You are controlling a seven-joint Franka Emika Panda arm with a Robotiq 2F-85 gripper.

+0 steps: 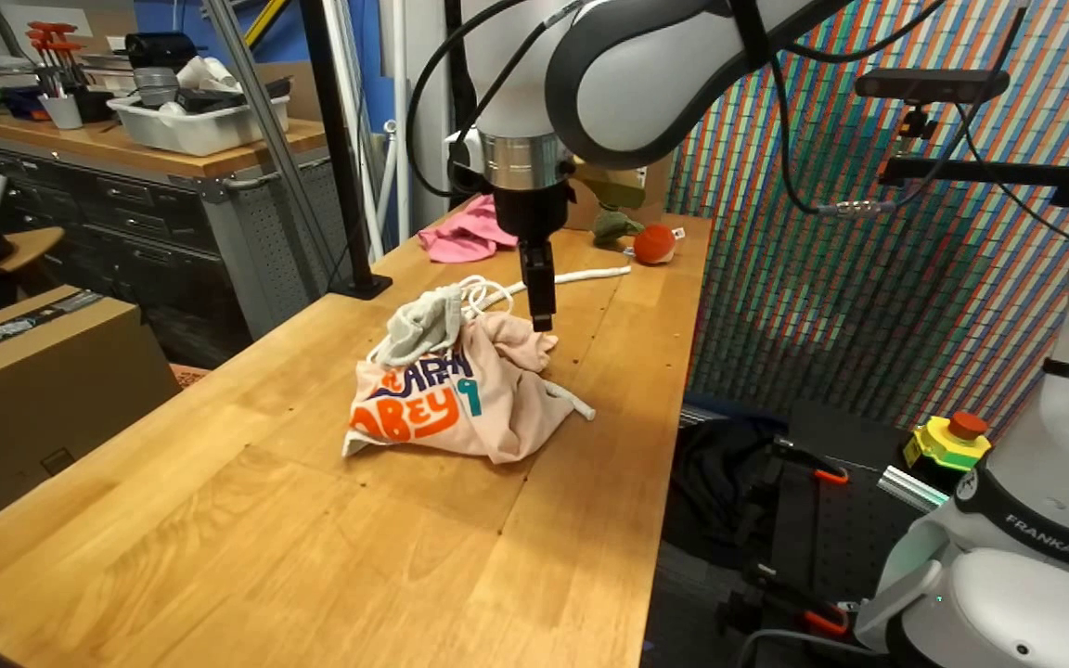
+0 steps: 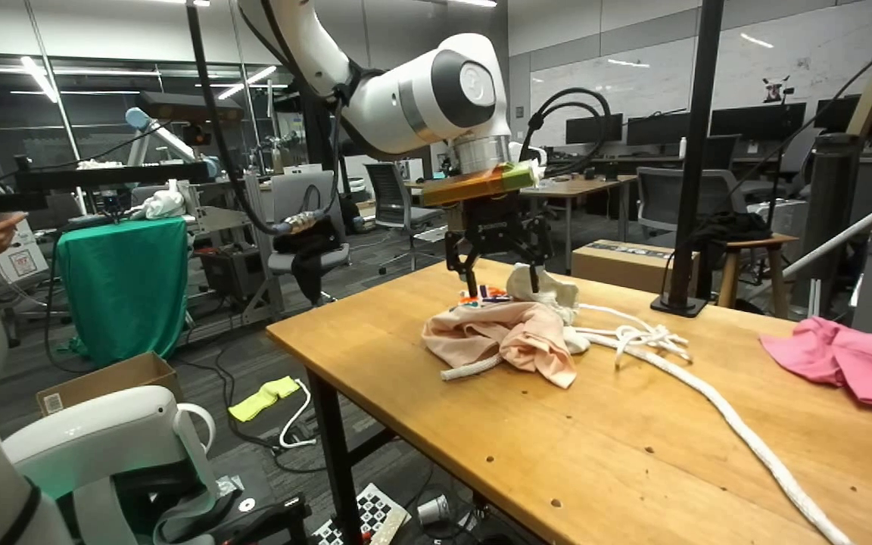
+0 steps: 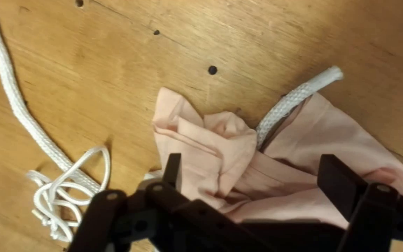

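The wooden table [image 1: 386,547] stands beside the robot's arm [image 1: 1049,450], marked "FRANKA EMIKA". On the table lies a crumpled pink cloth [image 1: 511,413], beneath jaws that are spread wide. The cloth bears orange letters [image 1: 421,416] including "BEY", creased navy lettering [image 1: 432,372] hard to read, and a teal "9" [image 1: 470,394].

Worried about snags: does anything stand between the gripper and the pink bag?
Nothing visible does: the open gripper hangs over the pink bag; the white rope pokes out at the bag's edge, not between them.
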